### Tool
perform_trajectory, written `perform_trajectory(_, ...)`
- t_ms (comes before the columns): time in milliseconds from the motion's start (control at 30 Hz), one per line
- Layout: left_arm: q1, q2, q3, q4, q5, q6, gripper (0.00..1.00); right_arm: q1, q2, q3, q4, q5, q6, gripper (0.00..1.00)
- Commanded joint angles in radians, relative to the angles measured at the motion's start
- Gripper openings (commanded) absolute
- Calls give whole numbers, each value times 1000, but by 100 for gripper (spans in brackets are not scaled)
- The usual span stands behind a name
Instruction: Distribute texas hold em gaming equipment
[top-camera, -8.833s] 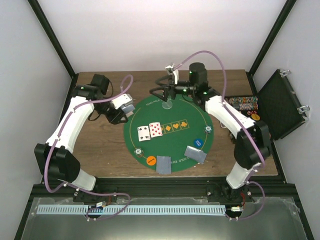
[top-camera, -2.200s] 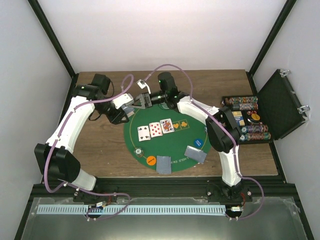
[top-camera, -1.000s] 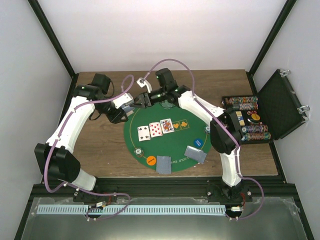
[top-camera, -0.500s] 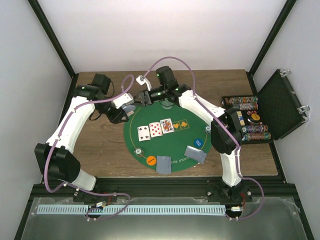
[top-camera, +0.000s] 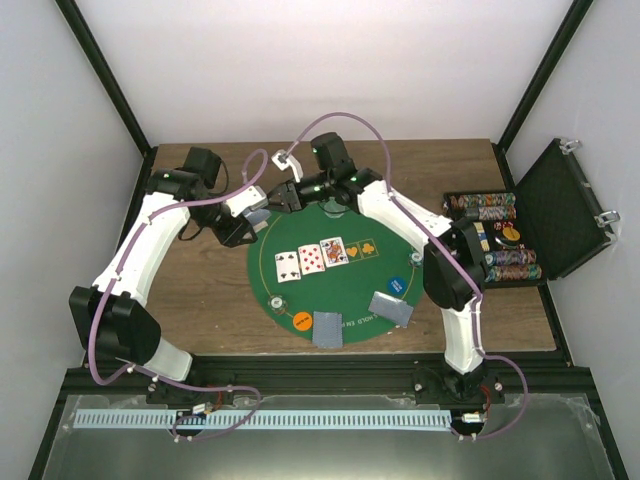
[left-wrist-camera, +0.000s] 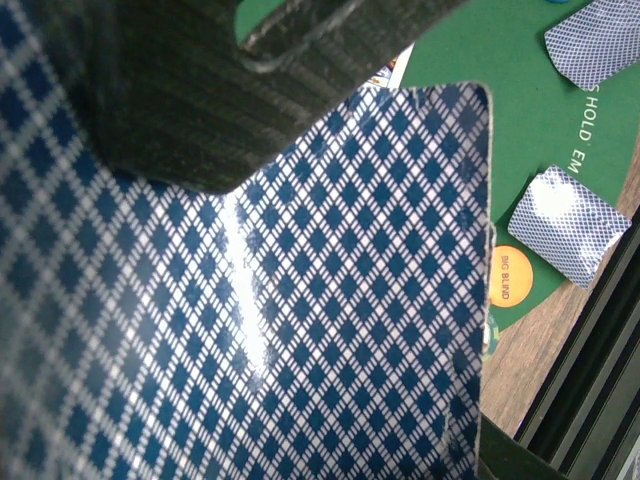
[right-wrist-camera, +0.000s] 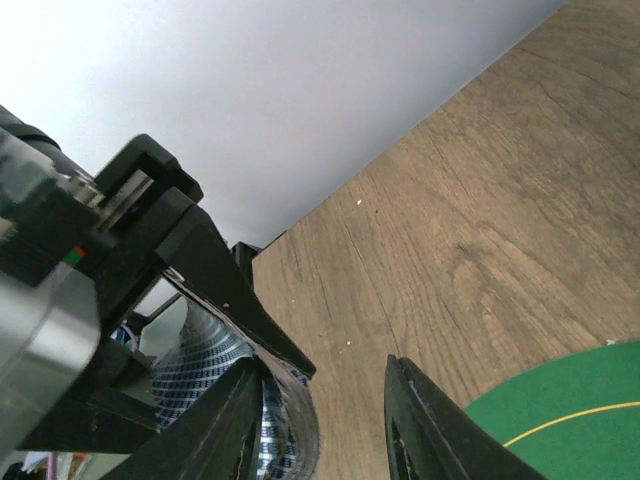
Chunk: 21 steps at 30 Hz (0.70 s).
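White-walled booth, wooden worktop (top-camera: 200, 290): you are drawing the next card from the deck.

Your left tool (top-camera: 247, 222) is clamped on the deck (left-wrist-camera: 300, 300), held off the far-left edge of the green mat (top-camera: 340, 295). Your right tool (right-wrist-camera: 330, 420) sits at the deck's edge with its jaws apart. Pinch only the top card's corner and slide it off flat, keeping the left grip steady. Compared with earlier, a third face-up card has joined the row (top-camera: 312, 257), and the right arm has swung over from the mat's far edge, its jaws narrowing.
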Motion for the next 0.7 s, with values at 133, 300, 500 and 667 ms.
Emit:
perform_trajectory(133, -4, -24, 0, 4, 20, 4, 41, 0, -67, 15, -57, 53, -39, 27)
perform_trajectory(300, -4, -29, -3, 6, 17, 4, 41, -1, -80, 12, -89, 78, -55, 27)
perform_trajectory(500, -4, -24, 2, 5, 17, 4, 41, 6, -61, 3, -32, -9, -7, 33)
perform_trajectory(667, -3, -20, 6, 5, 19, 1, 41, 16, -21, 7, 11, -23, 37, 41)
